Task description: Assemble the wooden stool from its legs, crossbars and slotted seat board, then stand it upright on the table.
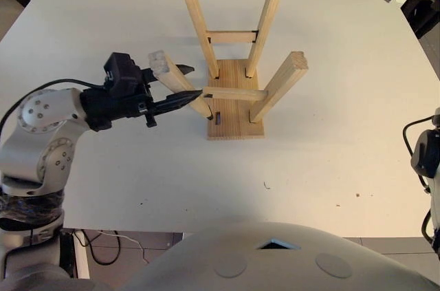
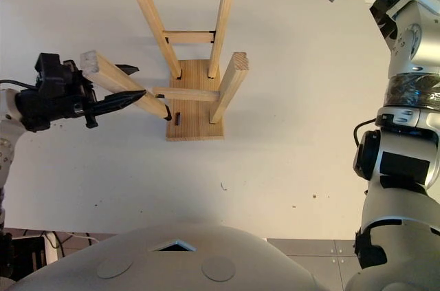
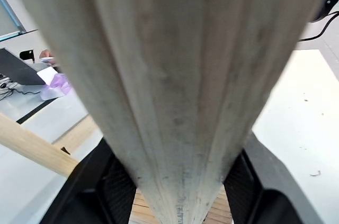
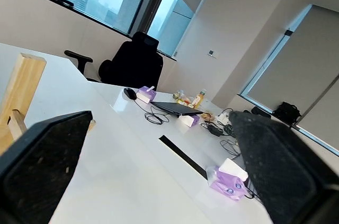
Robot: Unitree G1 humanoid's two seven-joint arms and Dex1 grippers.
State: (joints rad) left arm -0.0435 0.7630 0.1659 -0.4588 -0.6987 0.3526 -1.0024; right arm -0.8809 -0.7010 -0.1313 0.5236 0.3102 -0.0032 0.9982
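Gripping the near-left leg of the stool, the left gripper is clamped across the wood, one finger on each side, partway down from the leg's free end. Stool stands inverted at mid-table: seat board flat on the surface, three legs fixed pointing up, the fourth loose beside its empty slot, crossbars between them. The held leg leans toward the robot's left. Right gripper is raised over the far right edge, well apart from the stool, fingers spread wide and holding nothing

No writing, label or number is legible on anything here.
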